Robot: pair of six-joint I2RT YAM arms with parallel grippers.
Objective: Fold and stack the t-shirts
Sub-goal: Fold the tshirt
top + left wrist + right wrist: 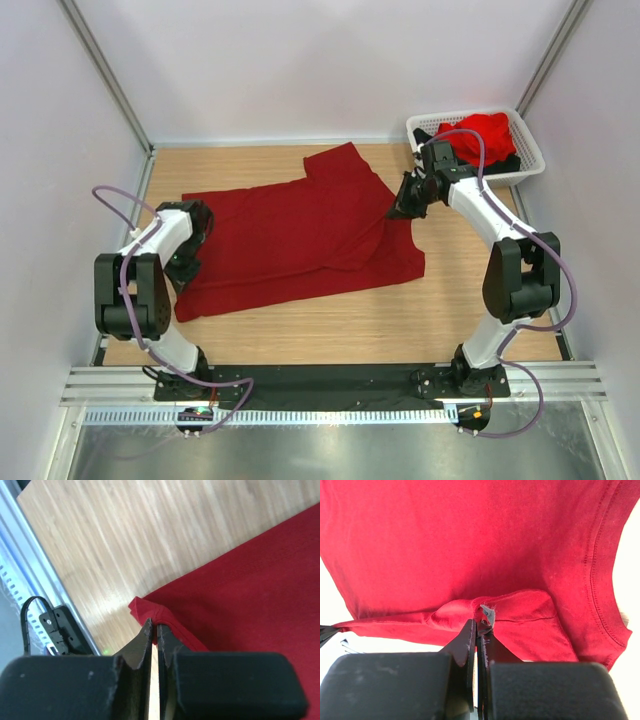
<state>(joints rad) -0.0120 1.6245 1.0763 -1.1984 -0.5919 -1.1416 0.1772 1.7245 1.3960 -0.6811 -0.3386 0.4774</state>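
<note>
A dark crimson t-shirt (290, 235) lies spread on the wooden table, with one sleeve folded over its middle. My left gripper (187, 268) is shut on the shirt's left corner; the left wrist view shows the jaws (155, 628) pinching the hem of the cloth (250, 590). My right gripper (400, 208) is shut on the shirt's right edge; the right wrist view shows it (480, 626) pinching a fold with a small grey tag, the cloth (470, 545) lifted behind. A brighter red t-shirt (480, 135) and a black one (508, 160) lie in the basket.
The white latticed basket (462, 114) stands at the back right corner, just behind my right arm. Bare wooden table (330, 320) lies in front of the shirt. White walls and metal frame posts close in the sides and back.
</note>
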